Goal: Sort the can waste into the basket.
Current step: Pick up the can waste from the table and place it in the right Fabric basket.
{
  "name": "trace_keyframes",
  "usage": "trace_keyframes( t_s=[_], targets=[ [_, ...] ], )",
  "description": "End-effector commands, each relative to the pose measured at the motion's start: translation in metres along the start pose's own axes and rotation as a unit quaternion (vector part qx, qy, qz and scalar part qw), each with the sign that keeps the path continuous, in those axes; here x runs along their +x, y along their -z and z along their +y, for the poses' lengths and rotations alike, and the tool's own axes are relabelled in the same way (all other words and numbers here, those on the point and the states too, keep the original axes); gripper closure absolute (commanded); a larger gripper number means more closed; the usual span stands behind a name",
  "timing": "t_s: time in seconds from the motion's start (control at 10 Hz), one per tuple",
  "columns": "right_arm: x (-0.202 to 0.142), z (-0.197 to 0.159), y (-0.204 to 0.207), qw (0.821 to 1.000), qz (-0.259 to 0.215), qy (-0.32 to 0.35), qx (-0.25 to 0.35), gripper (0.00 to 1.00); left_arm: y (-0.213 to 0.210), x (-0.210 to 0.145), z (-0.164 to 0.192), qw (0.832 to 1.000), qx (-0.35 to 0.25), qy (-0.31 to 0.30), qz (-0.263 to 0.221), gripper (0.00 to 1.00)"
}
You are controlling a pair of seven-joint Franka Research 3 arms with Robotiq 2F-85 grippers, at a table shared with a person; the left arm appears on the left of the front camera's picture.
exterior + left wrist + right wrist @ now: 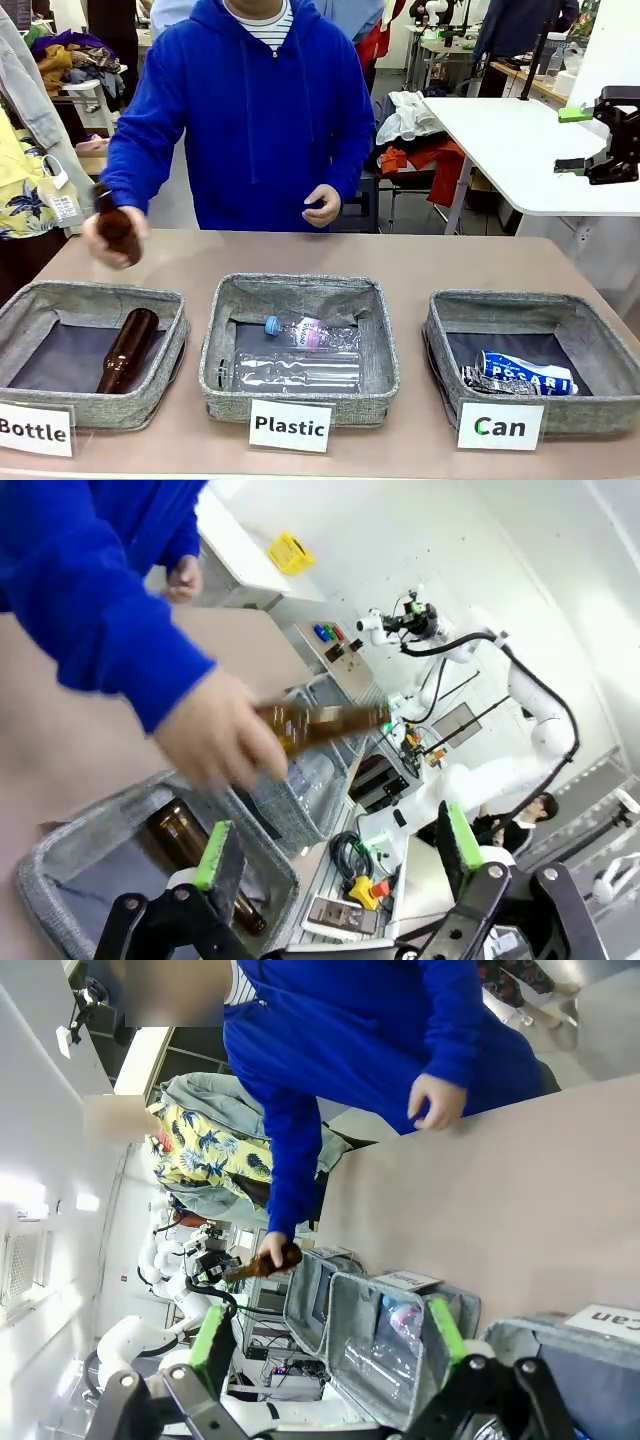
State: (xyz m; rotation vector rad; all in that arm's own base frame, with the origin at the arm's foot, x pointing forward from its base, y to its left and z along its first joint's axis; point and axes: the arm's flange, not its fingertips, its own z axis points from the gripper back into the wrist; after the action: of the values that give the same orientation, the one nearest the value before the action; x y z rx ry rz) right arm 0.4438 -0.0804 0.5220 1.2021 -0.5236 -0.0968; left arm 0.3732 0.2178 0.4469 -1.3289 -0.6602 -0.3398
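Front view: person's hand [112,232] holds a brown bottle [117,228] tilted.

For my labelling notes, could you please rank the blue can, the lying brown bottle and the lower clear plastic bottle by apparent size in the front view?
1. Lower clear plastic bottle
2. Lying brown bottle
3. Blue can

All lie at similar depth, so the ranking seems fair.

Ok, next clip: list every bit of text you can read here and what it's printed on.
"Bottle": white card fronting the left basket, cut off at the picture's edge.
"Plastic": white card fronting the middle basket.
"Can": white card fronting the right basket.
"POCARI": blue can in the right basket.
Label on the clear plastic bottle: too small to read.
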Motion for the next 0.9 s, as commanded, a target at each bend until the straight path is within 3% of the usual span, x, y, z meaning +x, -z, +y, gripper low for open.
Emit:
trace_keyframes(
  t_s=[0.0, 0.3, 0.5, 0.8],
  targets=[
    [0.000, 0.001, -0.001, 1.000, 0.000, 0.000, 0.005, 0.00, -0.050, 0.018, -0.062, 0.998, -0.024, 0.038, -0.047, 0.00],
    [0.000, 0.001, -0.001, 1.000, 0.000, 0.000, 0.005, 0.00, -0.133, 0.034, -0.097, 0.983, 0.039, 0.077, -0.163, 0.00],
    [0.000, 0.001, -0.001, 1.000, 0.000, 0.000, 0.005, 0.00, -0.157, 0.025, -0.101, 0.974, 0.037, 0.081, -0.207, 0.00],
    [0.000, 0.001, -0.001, 1.000, 0.000, 0.000, 0.005, 0.00, -0.149, 0.021, -0.108, 0.976, 0.034, 0.094, -0.193, 0.00]
  ],
)
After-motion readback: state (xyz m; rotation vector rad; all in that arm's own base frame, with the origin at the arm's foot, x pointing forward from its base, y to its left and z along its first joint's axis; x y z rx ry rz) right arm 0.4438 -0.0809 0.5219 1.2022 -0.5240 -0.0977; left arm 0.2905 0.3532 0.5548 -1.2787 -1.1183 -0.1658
